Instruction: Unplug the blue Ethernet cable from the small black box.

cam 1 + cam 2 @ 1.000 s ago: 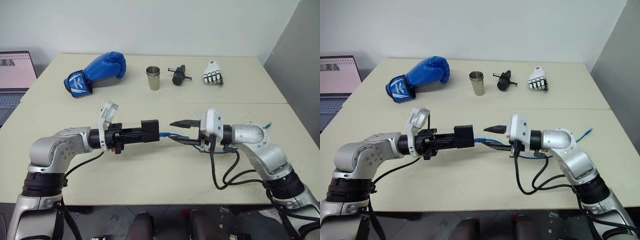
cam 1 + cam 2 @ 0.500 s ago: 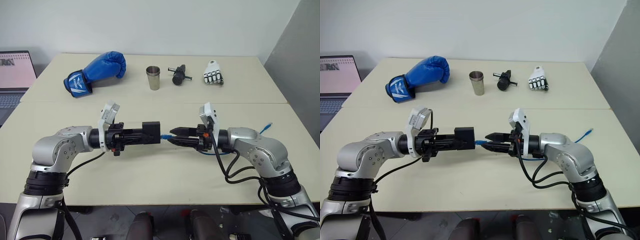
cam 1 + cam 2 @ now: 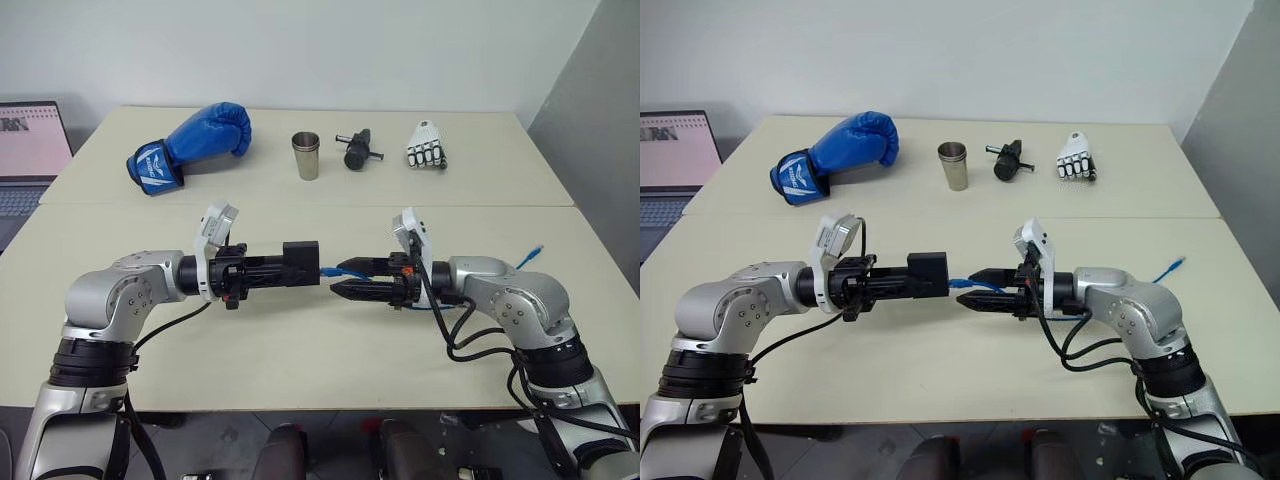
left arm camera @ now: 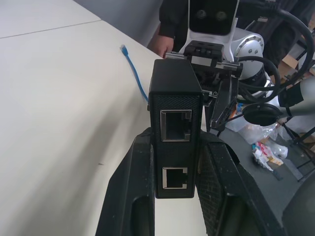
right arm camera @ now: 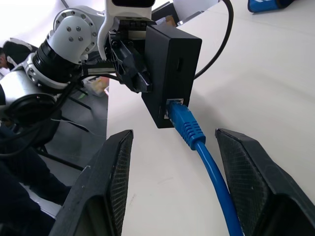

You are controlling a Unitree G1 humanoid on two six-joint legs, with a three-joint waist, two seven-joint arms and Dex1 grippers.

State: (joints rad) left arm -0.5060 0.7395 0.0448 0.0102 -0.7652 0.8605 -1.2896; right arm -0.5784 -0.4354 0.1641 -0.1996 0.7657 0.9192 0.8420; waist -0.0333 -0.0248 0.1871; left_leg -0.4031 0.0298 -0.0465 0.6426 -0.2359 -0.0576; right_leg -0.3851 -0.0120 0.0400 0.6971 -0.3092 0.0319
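While the thin bright blue Ethernet cable (image 5: pixel 193 132) remained plugged into a port of the small flat matte black box (image 3: pixel 301 262), that box was held clear above the table (image 3: pixel 300 340), clamped between the closed fingers of the left end effector (image 3: pixel 290 266). From the plug, the cable ran between the two fingers of the right end effector (image 3: pixel 340 279) and on past that arm, its free clear-tipped end (image 3: pixel 538 247) resting on the table near the right edge. The right end effector stood fairly wide, its textured pads (image 5: pixel 118 172) well apart on either side of the cable and touching nothing.

Judging from this, the main risk was closing on the cord behind the plug's boot rather than on the plug itself: a pull there could leave the latch engaged, strain the cable, or drag the box out of the left grip. A tilted pull could also twist the box between the left fingers.

Compared with a second earlier, the right wrist had rolled, so its white camera mount now stood on top, and its fingers had spread wider around the cable. The left arm and box had stayed put.

Farther back on the table lay a blue boxing glove (image 3: pixel 190 145), a steel cup (image 3: pixel 307 156), a black cylinder with a metal pin (image 3: pixel 358 151) and a white robotic hand (image 3: pixel 427 146).
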